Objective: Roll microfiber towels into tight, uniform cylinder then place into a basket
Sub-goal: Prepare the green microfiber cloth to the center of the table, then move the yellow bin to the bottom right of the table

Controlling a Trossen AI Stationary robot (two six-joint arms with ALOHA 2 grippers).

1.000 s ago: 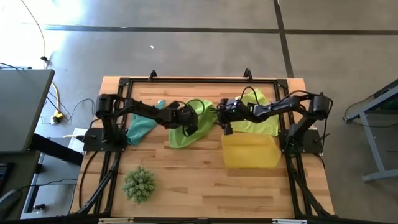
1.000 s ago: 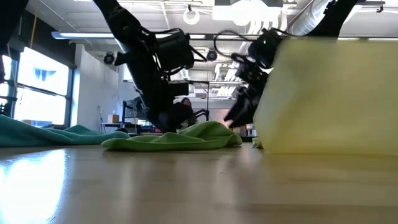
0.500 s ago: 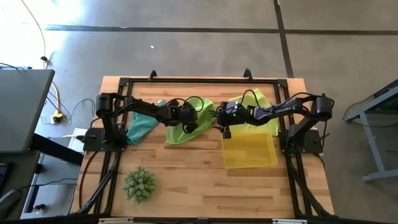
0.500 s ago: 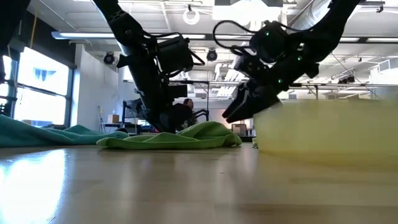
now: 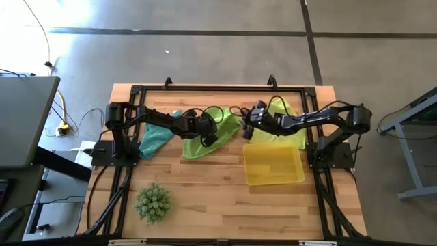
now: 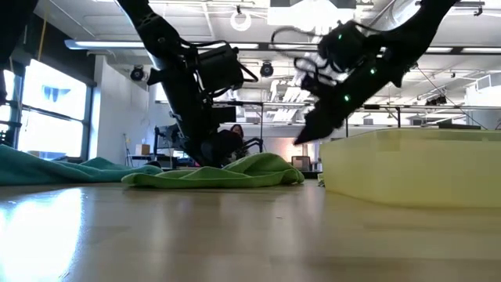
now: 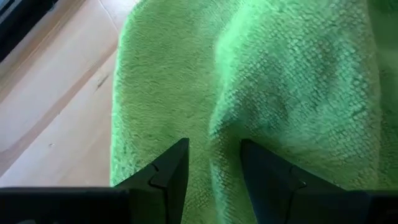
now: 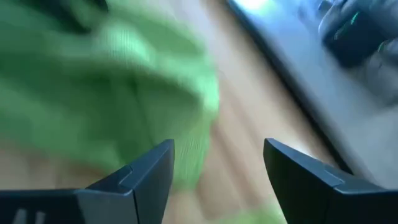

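- Left gripper (image 7: 211, 168): fingers set a narrow gap apart, tips pressed down onto the bright green towel (image 7: 267, 87); a raised fold of the cloth sits between them, though a firm pinch cannot be confirmed. From above, this gripper (image 5: 205, 134) sits over the towel's middle.
- Right gripper (image 8: 217, 168): fingers spread wide, nothing between them. It hangs in the air above the table, near the right edge of the bright green towel (image 5: 205, 137) and clear of the cloth; from above it (image 5: 246, 131) lies just beyond the basket's far left corner.
- Bright green towel: loose and crumpled, lying flat on the table (image 5: 205, 198) at centre, not rolled. At table height it (image 6: 227, 174) reads as a low heap.
- Teal towel (image 5: 156, 137): loose heap left of the green one, partly under the left arm; the two cloths are close, whether they touch cannot be told.
- Pale yellow-green towel (image 5: 290, 133): spread behind the basket, partly covered by the right arm and its cables.
- Basket (image 5: 273, 179): yellow, translucent, flat on the table right of centre, with nothing in it. In the low view its near wall (image 6: 407, 168) hides whatever lies behind it.
- Spiky green ball (image 5: 152, 202): near the front left, well apart from the towels.
- Open room: bare wood across the front of the table between ball and basket.
- Hard to make out: the right wrist view is smeared; only green cloth and wood are recognisable.
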